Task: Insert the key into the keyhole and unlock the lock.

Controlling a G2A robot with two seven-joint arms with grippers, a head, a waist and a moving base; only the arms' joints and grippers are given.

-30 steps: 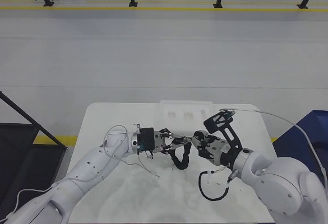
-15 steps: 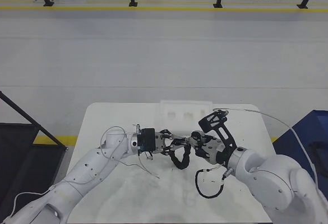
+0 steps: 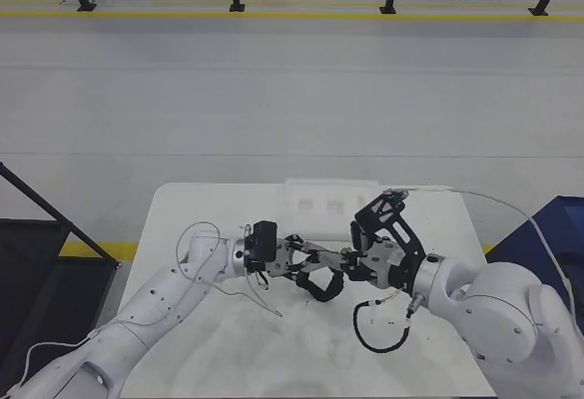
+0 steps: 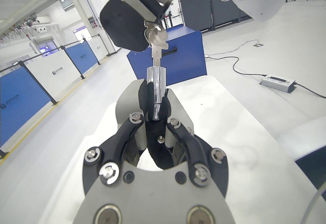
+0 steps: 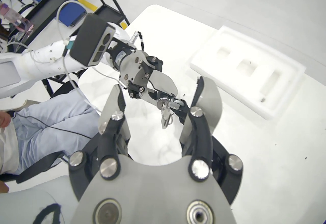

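With the key (image 4: 157,42) lodged in the lock cylinder (image 4: 156,82) that the left gripper (image 4: 154,104) clamps, the right gripper (image 5: 159,87), jaws wide either side of it, probably needs to pinch and turn.

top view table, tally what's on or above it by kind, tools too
robot tools: 2, left tool, right tool
chrome lock cylinder with black cable: 1
silver metal key bunch: 1
white foam tray: 1
total: 5
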